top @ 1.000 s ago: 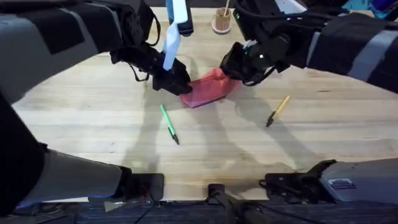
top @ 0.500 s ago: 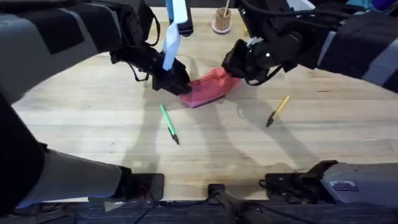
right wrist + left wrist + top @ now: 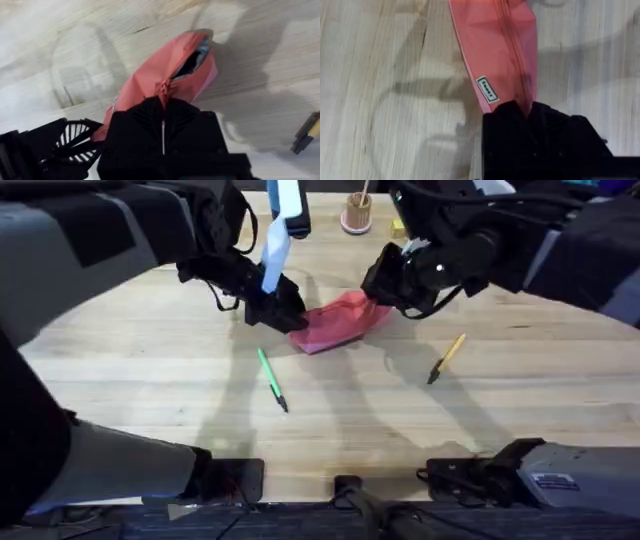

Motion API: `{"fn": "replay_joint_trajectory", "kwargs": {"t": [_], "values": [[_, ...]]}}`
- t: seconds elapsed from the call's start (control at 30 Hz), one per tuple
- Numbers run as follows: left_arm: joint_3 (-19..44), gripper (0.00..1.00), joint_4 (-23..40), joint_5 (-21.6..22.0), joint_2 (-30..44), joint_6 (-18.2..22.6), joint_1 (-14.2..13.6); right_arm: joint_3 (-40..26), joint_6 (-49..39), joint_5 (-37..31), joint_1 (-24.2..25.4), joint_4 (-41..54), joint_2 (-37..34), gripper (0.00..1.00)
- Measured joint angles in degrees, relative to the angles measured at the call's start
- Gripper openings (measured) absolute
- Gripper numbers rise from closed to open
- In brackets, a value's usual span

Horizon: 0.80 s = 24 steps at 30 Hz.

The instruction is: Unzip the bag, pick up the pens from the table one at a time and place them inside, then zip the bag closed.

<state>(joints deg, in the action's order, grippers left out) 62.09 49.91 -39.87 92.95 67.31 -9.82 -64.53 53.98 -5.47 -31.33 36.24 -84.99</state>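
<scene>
The pink-red bag (image 3: 335,323) is held up above the table (image 3: 150,350) between my two grippers. My left gripper (image 3: 287,316) is shut on the bag's left end (image 3: 500,45). At the other end my right gripper (image 3: 384,300) is shut on the zipper line of the bag (image 3: 160,72), and the mouth (image 3: 191,61) gapes a little beyond it. The green pen (image 3: 272,380) lies in front of the bag, to the left. To the right lies the yellow pen (image 3: 447,357), and its black tip (image 3: 306,132) shows in the right wrist view.
A small wooden cup (image 3: 358,215) stands at the back edge, with a small yellow block (image 3: 285,210) beside it. Both arms hang large over the upper corners. Bare planks (image 3: 350,430) lie in front of the pens.
My right gripper has closed and risen slightly. The left gripper and both pens have stayed put.
</scene>
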Motion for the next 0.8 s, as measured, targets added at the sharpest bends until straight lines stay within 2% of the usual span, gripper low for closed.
{"fn": "replay_joint_trajectory", "kwargs": {"t": [0.47, 0.8], "values": [[0.0, 0.043, 0.2, -0.4, 0.0, 0.0, -0.2, 0.2, 0.0, 3.4, -0.2, -0.7, 3.0, 0.031], [0.0, 0.043, 0.3, 0.0, 0.0, 0.0, -0.1, 0.2, 0.0, 3.3, -3.6, -1.7, 3.0, 0.031]]}}
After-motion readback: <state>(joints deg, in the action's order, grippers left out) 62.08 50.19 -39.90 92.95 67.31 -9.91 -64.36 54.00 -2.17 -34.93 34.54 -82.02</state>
